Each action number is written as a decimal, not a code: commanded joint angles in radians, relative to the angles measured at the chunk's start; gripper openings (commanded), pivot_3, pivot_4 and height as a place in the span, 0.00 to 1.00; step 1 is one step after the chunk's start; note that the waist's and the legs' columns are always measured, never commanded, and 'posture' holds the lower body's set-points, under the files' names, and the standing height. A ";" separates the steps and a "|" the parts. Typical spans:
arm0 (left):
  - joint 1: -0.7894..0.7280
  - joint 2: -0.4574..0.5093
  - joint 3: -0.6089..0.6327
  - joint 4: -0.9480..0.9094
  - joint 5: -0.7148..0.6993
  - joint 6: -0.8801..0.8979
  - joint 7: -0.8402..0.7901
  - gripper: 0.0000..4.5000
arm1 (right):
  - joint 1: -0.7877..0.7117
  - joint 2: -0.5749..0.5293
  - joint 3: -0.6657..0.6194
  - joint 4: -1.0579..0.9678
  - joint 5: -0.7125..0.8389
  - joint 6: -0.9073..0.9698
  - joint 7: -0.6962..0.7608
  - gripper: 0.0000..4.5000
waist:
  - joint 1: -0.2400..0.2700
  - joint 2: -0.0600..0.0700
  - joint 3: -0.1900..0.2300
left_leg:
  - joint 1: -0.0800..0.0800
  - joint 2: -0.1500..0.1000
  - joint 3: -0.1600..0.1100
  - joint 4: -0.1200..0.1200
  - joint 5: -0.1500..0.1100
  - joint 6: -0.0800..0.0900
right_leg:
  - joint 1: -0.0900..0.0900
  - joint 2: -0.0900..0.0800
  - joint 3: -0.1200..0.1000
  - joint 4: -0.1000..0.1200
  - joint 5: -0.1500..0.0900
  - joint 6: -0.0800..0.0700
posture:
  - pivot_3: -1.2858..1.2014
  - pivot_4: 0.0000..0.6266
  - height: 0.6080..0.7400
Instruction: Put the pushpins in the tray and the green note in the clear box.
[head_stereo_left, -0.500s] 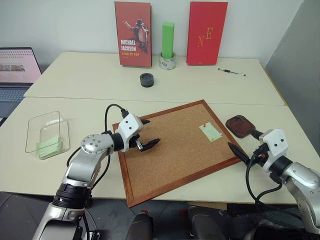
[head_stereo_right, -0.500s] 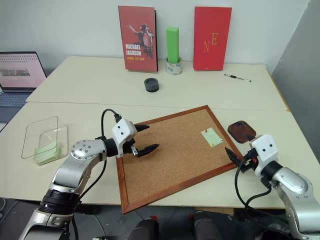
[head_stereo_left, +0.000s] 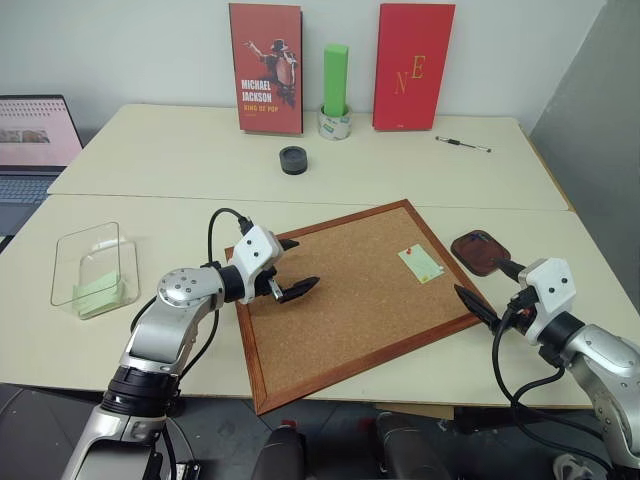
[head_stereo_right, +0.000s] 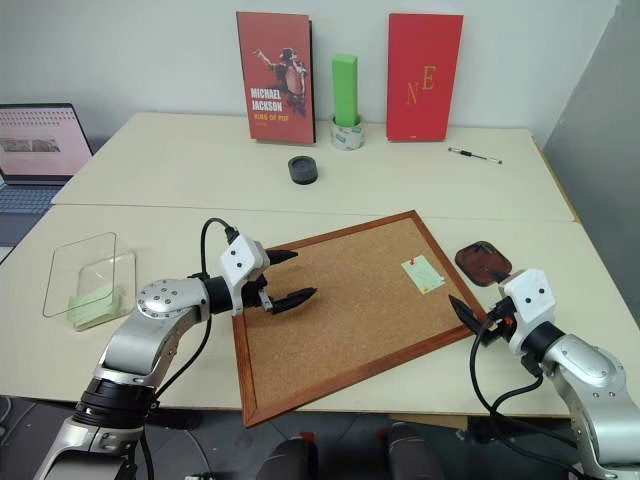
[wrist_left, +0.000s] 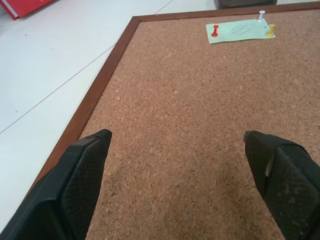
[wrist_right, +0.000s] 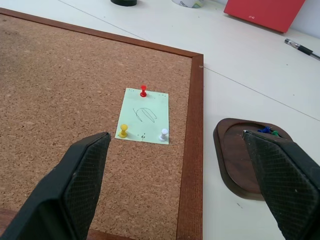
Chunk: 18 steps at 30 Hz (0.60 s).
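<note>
We held our left gripper (head_stereo_left: 298, 268) spread wide above the corkboard (head_stereo_left: 350, 300), grasping nothing. Our right gripper (wrist_right: 182, 185) was equally wide and empty; just ahead lay the green note (wrist_right: 144, 115) pinned by red, yellow and white pushpins (wrist_right: 143, 90), the tray (wrist_right: 240, 160) beside it. The clear box (head_stereo_left: 93, 268) sat beyond our left gripper.

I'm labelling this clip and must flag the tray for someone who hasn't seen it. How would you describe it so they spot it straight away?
Find the big wood-framed corkboard in the middle of the near table. Just off its right-hand corner, on the bare tabletop, lies the tray: a small, shallow, dark reddish-brown dish with rounded corners. Unlike the clear box far on the left, it is opaque and holds a few blue and green pins.
</note>
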 joint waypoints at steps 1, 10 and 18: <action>-0.016 0.006 0.031 -0.049 -0.031 -0.003 -0.012 1.00 | -0.008 -0.005 -0.006 -0.009 0.006 -0.024 0.011 1.00 | 0.000 0.000 0.000 | 0.000 0.000 0.000 0.000 0.000 0.000 | 0.000 0.000 0.000 0.000 0.000 0.000 | 0.52 0.24 1.00; -0.026 0.004 0.014 -0.060 -0.067 0.020 -0.052 1.00 | -0.001 -0.002 -0.011 -0.019 0.005 -0.026 0.014 1.00 | 0.000 0.000 0.000 | 0.000 0.000 0.000 0.000 0.000 0.000 | 0.000 0.000 0.000 0.000 0.000 0.000 | 0.52 0.24 1.00; -0.065 0.001 -0.039 -0.014 -0.036 -0.014 -0.108 0.68 | 0.043 0.012 -0.023 -0.083 0.026 -0.017 0.006 1.00 | 0.000 0.000 0.000 | 0.000 0.000 0.000 0.000 0.000 0.000 | 0.000 0.000 0.000 0.000 0.000 0.000 | 0.52 0.24 1.00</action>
